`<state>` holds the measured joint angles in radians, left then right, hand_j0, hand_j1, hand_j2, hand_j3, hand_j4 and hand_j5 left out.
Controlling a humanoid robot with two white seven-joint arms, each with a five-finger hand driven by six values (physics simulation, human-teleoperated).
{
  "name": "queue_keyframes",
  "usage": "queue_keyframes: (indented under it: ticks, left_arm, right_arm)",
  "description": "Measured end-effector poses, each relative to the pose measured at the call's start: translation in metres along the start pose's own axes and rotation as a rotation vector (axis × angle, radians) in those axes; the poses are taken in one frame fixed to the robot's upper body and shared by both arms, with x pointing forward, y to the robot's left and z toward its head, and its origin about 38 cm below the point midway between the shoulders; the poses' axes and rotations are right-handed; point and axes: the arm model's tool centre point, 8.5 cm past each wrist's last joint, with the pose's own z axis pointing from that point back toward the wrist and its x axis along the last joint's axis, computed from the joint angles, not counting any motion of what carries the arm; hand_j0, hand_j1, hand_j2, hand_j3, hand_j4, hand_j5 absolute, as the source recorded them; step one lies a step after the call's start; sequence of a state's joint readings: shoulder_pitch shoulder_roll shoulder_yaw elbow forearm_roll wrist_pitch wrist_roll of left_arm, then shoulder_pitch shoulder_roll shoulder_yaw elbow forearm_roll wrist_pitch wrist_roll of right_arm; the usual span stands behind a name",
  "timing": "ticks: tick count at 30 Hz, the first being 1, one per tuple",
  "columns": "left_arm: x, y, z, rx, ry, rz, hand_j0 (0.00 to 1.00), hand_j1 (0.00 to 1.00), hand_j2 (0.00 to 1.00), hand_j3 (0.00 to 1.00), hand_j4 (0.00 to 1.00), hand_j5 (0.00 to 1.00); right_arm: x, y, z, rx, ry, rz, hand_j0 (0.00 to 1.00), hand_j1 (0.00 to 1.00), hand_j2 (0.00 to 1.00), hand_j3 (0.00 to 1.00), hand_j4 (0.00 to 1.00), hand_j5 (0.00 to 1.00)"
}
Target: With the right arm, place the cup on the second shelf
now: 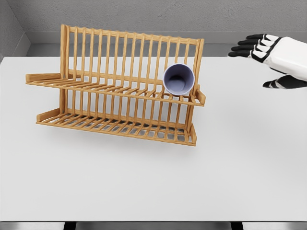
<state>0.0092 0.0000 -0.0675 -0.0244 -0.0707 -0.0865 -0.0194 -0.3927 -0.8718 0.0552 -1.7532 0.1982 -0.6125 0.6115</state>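
1. One white surface [144,182] fills the near view, bare in front.
2. Farther back stands a two-tier wooden rack [115,86]; a lavender cup [179,79] lies on its side at the right end of the upper shelf, mouth facing the camera.
3. Farthest right, the right hand [268,55] hovers well apart from the cup, black fingers spread and pointing left, holding nothing.

no readable text, labels, or numbers
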Motion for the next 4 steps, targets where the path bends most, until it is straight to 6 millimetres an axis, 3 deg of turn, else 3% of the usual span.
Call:
queue_keyframes:
  ticks: [4]
  left_arm:
    - [0.0001, 0.0000, 0.0000, 0.000, -0.001, 0.001, 1.00, 1.00, 1.00, 1.00, 1.00, 1.00]
  right_arm:
    - [-0.0006, -0.0032, 0.0011, -0.019, 0.004, 0.002, 1.00, 1.00, 1.00, 1.00, 1.00, 1.00]
